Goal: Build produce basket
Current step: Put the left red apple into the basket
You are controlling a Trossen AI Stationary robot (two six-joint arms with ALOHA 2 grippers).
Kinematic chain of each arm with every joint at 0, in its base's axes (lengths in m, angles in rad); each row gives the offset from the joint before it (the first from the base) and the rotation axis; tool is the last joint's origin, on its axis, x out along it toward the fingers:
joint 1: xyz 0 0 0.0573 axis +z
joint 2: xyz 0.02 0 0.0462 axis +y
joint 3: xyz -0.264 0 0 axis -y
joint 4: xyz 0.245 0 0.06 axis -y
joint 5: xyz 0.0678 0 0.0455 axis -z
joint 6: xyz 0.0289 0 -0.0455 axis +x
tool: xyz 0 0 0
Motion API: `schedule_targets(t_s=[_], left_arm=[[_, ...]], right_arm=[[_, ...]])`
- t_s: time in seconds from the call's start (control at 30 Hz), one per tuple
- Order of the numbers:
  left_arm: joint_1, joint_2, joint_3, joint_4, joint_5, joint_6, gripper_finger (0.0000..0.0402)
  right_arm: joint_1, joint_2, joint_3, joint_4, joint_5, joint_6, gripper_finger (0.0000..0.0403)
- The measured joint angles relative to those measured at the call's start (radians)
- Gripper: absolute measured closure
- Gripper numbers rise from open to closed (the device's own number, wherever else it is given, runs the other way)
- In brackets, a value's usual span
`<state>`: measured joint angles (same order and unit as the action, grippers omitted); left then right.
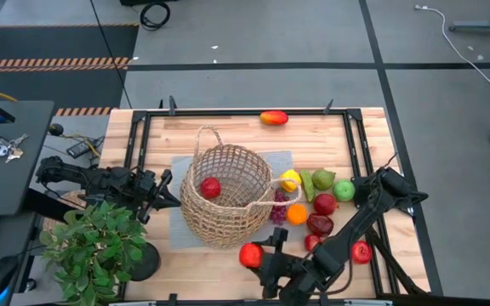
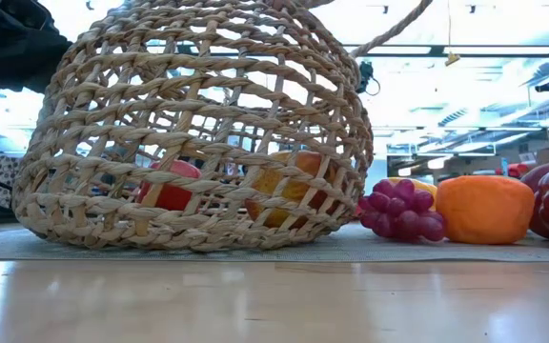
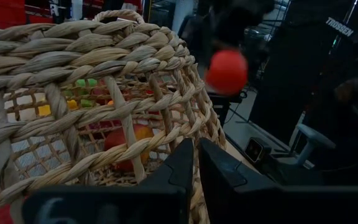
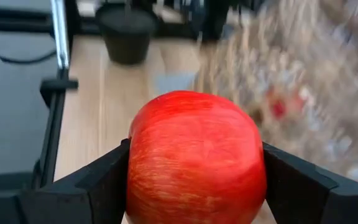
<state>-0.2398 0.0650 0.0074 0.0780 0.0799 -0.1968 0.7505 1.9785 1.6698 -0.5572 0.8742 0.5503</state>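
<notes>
Our right gripper [image 1: 252, 255] is clamped on a red apple [image 4: 194, 158], one finger on each side, and holds it just beside the front of the basket [image 1: 225, 195], toward the table's near edge. In our right wrist view the apple fills the space between the two fingers.

The basket sits on a grey mat [image 1: 275, 161] at mid-table, and a second apple [image 1: 210, 187] lies inside it. Our left gripper [image 1: 164, 191] is at the basket's left side; in our left wrist view its fingers [image 3: 182, 168] look pressed together against the wicker rim, and we cannot tell whether they pinch it.

To the right of the basket lie the other fruits: a lemon [image 1: 290, 179], grapes [image 1: 278, 211], an orange [image 1: 297, 213], pears [image 1: 322, 179], and more apples [image 1: 325, 204]. A mango [image 1: 274, 117] rests alone by the far edge. A potted plant [image 1: 99, 246] stands at the near left corner.
</notes>
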Motion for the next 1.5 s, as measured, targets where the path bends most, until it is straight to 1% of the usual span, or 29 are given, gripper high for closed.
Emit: schedule_targets(t_s=[0.17,0.27,0.4,0.5,0.57,0.73,0.83,0.97,1.13,1.33,1.4,1.5], left_arm=[[0.0,0.0,0.0,0.0,0.0,0.0,0.0368],[0.0,0.0,0.0,0.0,0.0,0.0,0.0373],[0.0,0.0,0.0,0.0,0.0,-0.001,0.0372],[0.0,0.0,0.0,0.0,0.0,-0.001,0.0368],[0.0,0.0,0.0,0.0,0.0,0.0,0.0366],[0.0,0.0,0.0,0.0,0.0,0.0,0.037],[0.0,0.0,0.0,0.0,0.0,0.0,0.0374],[0.0,0.0,0.0,0.0,0.0,0.0,0.037],[0.0,0.0,0.0,0.0,0.0,0.0,0.0366],[0.0,0.0,0.0,0.0,0.0,-0.001,0.0373],[0.0,0.0,0.0,0.0,0.0,0.0,0.0373],[0.0,0.0,0.0,0.0,0.0,-0.001,0.037]], right_arm=[[-0.009,0.0,0.135,0.0,0.049,-0.197,0.0088],[-0.032,0.0,0.225,0.001,0.051,-0.334,0.0086],[-0.072,0.0,0.34,0.003,0.083,-0.531,0.0086],[-0.1,0.0,0.396,0.003,0.139,-0.734,0.0086],[-0.118,0.0,0.412,0.003,0.185,-0.899,0.0086],[-0.181,0.0,0.417,0.0,0.348,-1.342,0.0085],[-0.223,0.0,0.417,0.0,0.376,-1.489,0.0085],[-0.259,0.0,0.417,0.001,0.364,-1.534,0.0085],[-0.265,0.0,0.417,0.0,0.365,-1.624,0.0085],[-0.256,0.0,0.417,-0.001,0.383,-1.623,0.0085],[-0.253,0.0,0.417,0.0,0.383,-1.592,0.0085],[-0.251,0.0,0.417,0.001,0.399,-1.451,0.0085]])
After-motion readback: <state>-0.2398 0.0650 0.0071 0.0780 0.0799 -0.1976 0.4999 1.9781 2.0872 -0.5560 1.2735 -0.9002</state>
